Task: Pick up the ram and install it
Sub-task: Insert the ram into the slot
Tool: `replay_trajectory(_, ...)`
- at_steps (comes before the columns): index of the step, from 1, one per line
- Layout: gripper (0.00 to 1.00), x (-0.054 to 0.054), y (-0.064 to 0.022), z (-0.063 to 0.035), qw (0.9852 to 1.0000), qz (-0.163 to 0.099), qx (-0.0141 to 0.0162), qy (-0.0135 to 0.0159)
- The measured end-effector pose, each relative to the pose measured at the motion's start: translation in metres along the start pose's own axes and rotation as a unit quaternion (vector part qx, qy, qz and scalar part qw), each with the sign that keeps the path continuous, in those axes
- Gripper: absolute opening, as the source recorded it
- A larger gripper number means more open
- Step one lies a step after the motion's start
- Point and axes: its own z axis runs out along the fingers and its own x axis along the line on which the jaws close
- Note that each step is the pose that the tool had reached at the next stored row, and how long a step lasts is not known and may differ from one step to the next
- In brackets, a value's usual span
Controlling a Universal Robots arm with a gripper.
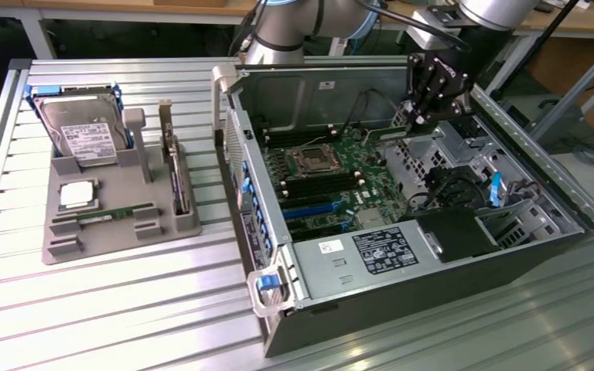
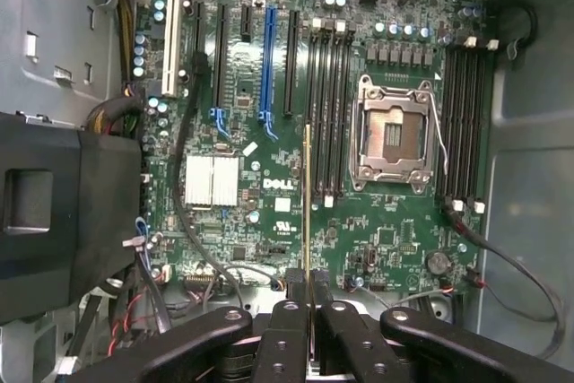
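The ram (image 2: 308, 213) shows edge-on in the wrist view as a thin green-and-gold strip, clamped between my gripper's (image 2: 308, 291) black fingers. It hangs over the motherboard (image 2: 269, 221) just beside the black memory slots (image 2: 327, 105) next to the empty processor socket (image 2: 393, 136), apart from the board. In the exterior view my gripper (image 1: 413, 124) is inside the open computer case (image 1: 401, 255), near its far wall. The ram (image 1: 382, 134) sticks out from it as a green strip toward the exterior view's left.
A grey parts holder (image 1: 121, 232) stands at the exterior view's left with a hard drive (image 1: 89, 135), a silver processor (image 1: 78, 195), another green stick (image 1: 106, 216) and an upright card (image 1: 179, 182). Cables (image 2: 511, 266) and a silver-grey power supply box (image 2: 54, 213) crowd the case interior.
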Motion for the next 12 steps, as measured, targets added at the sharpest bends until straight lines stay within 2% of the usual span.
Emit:
replay_trajectory(3, 0.12, -0.0001, 0.0031, 0.0023, 1.0, 0.0, 0.0, 0.0001)
replay_trajectory(12, 0.12, 0.0, 0.0051, 0.0067, 1.0, 0.0, 0.0, 0.0)
